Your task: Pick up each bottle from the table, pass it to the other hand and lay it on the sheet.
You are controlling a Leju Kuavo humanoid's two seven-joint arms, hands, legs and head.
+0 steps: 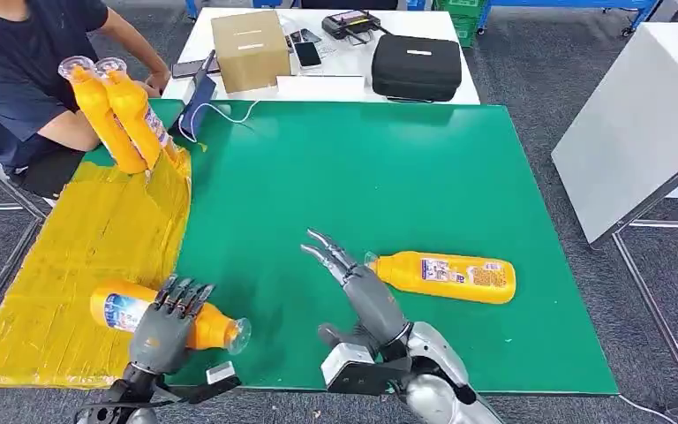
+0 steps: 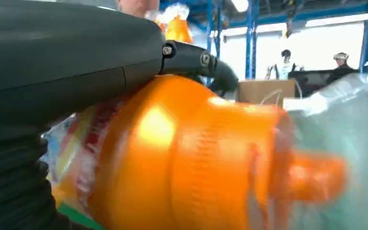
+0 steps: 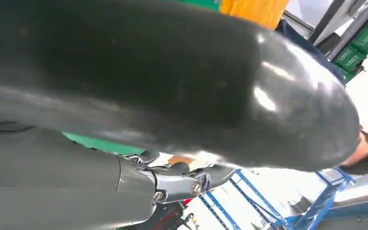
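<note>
An orange bottle (image 1: 116, 309) lies half on the yellow sheet (image 1: 97, 230), with its clear cap over the green table (image 1: 388, 168). My left hand (image 1: 166, 322) is open above it, not gripping it. In the left wrist view that bottle (image 2: 182, 158) sits close under my left hand (image 2: 67, 62). A second orange bottle (image 1: 448, 276) lies on its side on the green top, cap pointing left. My right hand (image 1: 362, 287) is open just beside that cap, fingers spread, holding nothing. The right wrist view shows the dark back of my right hand (image 3: 148, 86).
A person at the far left is beside two orange bottles (image 1: 119, 115) standing upright on the sheet's far end. Behind the green table stand a cardboard box (image 1: 249, 49), a black case (image 1: 416, 66) and phones. A white table (image 1: 644, 124) stands to the right.
</note>
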